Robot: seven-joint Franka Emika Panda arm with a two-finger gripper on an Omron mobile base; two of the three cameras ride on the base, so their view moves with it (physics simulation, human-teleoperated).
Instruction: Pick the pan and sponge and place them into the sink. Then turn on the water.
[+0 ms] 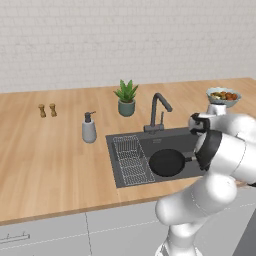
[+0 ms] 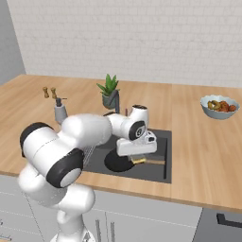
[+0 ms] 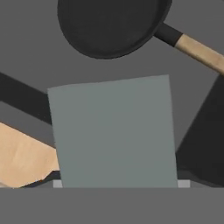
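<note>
The black pan (image 1: 167, 162) lies flat in the dark grey sink (image 1: 150, 142), its light wooden handle (image 3: 201, 52) pointing to the right side of the basin. In the right base view my gripper (image 2: 138, 158) hangs low over the sink (image 2: 163, 142), just right of the pan (image 2: 117, 163). It is shut on the sponge (image 2: 138, 161), whose yellow underside peeks out below the hand. In the hand view the sponge's grey-green face (image 3: 116, 131) sits close up and covers my fingertips, with the pan (image 3: 109, 26) beyond it.
A wire rack (image 1: 131, 160) fills the sink's left part. Behind the basin stands the dark faucet (image 1: 159, 112), with a potted plant (image 1: 126, 97) and grey soap dispenser (image 1: 89, 129) to its left. Two shakers (image 1: 47, 110) stand far left, a fruit bowl (image 2: 220, 106) to the right.
</note>
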